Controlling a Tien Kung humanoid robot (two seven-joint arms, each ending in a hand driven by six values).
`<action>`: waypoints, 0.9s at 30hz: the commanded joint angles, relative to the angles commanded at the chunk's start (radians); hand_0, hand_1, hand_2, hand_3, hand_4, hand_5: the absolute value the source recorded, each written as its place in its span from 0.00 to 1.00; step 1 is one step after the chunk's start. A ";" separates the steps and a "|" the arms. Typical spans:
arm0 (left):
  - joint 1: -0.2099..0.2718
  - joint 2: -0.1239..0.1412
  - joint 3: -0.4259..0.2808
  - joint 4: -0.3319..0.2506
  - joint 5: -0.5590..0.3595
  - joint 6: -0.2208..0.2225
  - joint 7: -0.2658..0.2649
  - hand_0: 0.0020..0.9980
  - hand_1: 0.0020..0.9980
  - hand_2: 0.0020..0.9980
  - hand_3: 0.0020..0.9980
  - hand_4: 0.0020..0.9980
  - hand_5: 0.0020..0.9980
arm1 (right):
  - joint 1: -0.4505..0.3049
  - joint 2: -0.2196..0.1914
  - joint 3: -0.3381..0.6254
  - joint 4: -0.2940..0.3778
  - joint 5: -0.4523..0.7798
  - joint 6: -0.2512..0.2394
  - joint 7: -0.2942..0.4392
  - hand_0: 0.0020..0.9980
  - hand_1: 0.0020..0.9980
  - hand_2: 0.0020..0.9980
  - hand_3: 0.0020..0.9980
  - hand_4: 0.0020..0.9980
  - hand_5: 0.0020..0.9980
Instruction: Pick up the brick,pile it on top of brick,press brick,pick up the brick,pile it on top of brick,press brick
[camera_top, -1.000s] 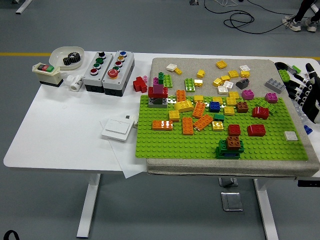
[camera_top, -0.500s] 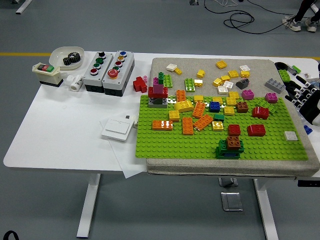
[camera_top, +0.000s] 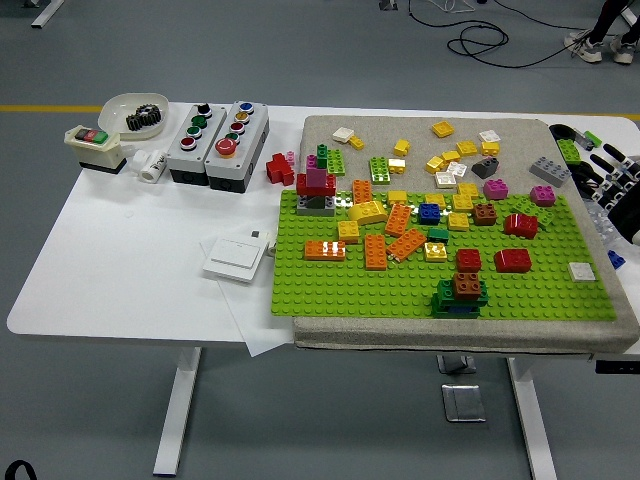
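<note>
A brown brick (camera_top: 467, 284) sits stacked on a dark green brick (camera_top: 459, 298) near the front edge of the green baseplate (camera_top: 330, 288), with a red brick (camera_top: 468, 260) just behind it and another red brick (camera_top: 512, 260) to its right. Orange, yellow and blue bricks lie scattered further back, and a white tile (camera_top: 581, 271) rests near the plate's right edge. Left of the plate, a white switch (camera_top: 236, 258) and two button boxes (camera_top: 217, 130) stand on the white surface (camera_top: 120, 260). The right hand (camera_top: 612, 190) hovers at the right edge, its fingers (camera_top: 600, 158) spread apart and holding nothing. Compared with a second ago it has drawn back further toward the edge.
</note>
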 joint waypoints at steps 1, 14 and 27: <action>0.000 0.000 0.000 0.000 0.000 0.000 0.000 0.65 0.70 0.72 0.59 0.66 0.67 | 0.000 0.000 0.000 0.000 0.001 0.000 0.000 0.86 0.80 0.83 0.87 1.00 1.00; -0.001 0.004 0.012 0.001 -0.021 0.007 -0.005 0.66 0.71 0.72 0.59 0.66 0.67 | -0.025 -0.009 0.010 0.004 -0.071 -0.058 0.004 0.79 0.69 0.79 0.86 1.00 1.00; 0.012 0.002 0.045 0.009 -0.073 0.030 -0.024 0.65 0.71 0.72 0.59 0.66 0.67 | -0.034 -0.012 -0.001 0.012 -0.060 -0.108 0.017 0.46 0.57 0.71 0.84 1.00 1.00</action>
